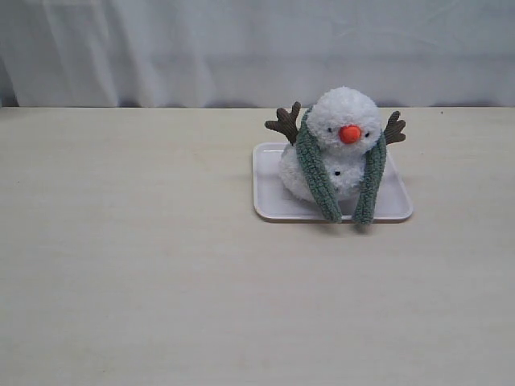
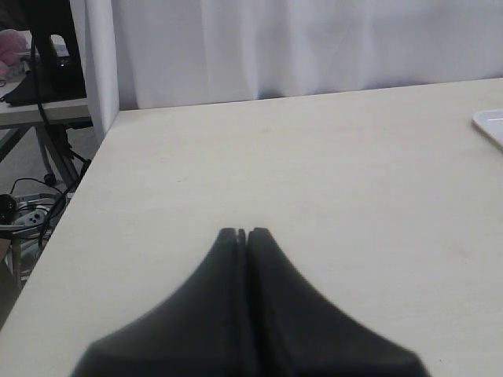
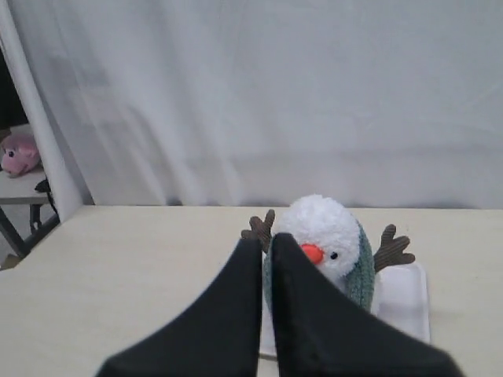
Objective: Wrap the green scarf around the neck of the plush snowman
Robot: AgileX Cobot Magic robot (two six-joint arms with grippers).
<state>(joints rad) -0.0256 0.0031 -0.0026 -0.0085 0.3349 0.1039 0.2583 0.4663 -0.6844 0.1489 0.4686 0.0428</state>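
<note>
The plush snowman (image 1: 342, 141) stands upright on a white tray (image 1: 273, 205) right of the table's middle, facing the front. The green scarf (image 1: 318, 181) lies behind its head and neck, with both ends hanging down its front to the tray's front edge. No gripper shows in the exterior view. In the right wrist view the snowman (image 3: 326, 232) and scarf (image 3: 361, 271) sit beyond my right gripper (image 3: 266, 242), which is shut and holds nothing. My left gripper (image 2: 242, 233) is shut and empty over bare table, far from the snowman.
A white curtain (image 1: 257, 48) hangs behind the table. The table's edge (image 2: 67, 228) in the left wrist view drops off to cables and a stand on the floor. The tray's corner (image 2: 489, 123) shows there too.
</note>
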